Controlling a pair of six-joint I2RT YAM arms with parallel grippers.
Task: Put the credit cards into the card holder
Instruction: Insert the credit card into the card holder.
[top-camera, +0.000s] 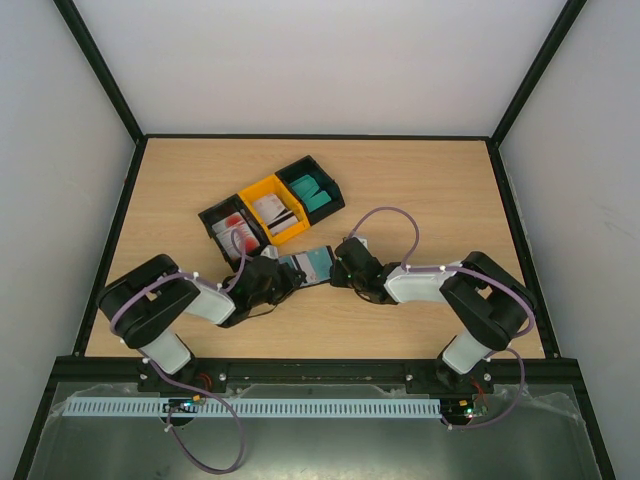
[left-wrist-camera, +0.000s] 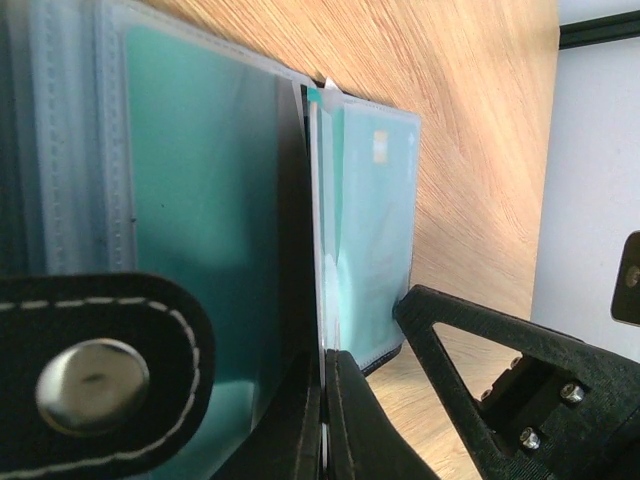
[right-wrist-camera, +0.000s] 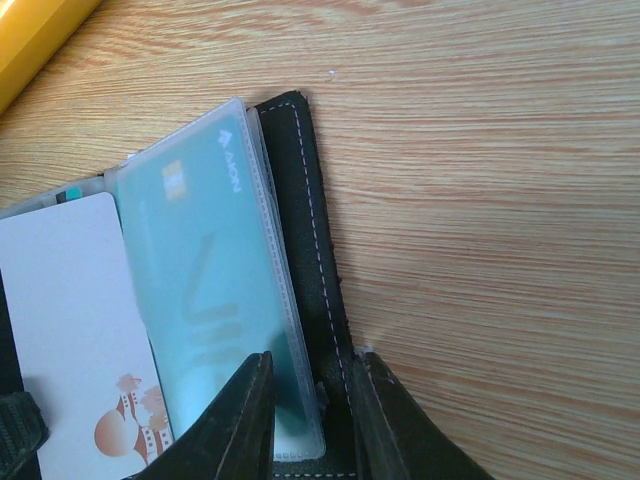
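The card holder (top-camera: 312, 263) lies open on the wooden table (top-camera: 430, 190), stretched between the two tools. Its long axis runs from one tool to the other, angled a little away from the arm bases toward the right arm's side.

The left gripper (top-camera: 286, 276) is fully closed, pinching the thin edge of a white card being put into the holder. In its wrist view the black snap tab (left-wrist-camera: 95, 375), with its metal stud, lies just left of the fingers. The sleeved teal cards (left-wrist-camera: 200, 200) stretch away ahead of them.

The right gripper (right-wrist-camera: 315, 400) stands at the holder's opposite end. Its jaws are narrowly apart and clamped over the stitched black cover edge together with the outermost clear sleeve (right-wrist-camera: 275, 300). That sleeve holds a teal card (right-wrist-camera: 195, 290) whose long axis points away from the fingertips and leans slightly left, its logo end farthest from them. Just left of it the white card (right-wrist-camera: 70, 320) with an orange figure lies parallel to it.

Beyond the fingertips, up and to the left, is a corner of the yellow bin (right-wrist-camera: 30, 40). From above, that bin sits beyond both grippers, with loose teal cards (top-camera: 315, 193) in the bin on its right and red-and-white cards (top-camera: 235, 228) in the bin on its left.
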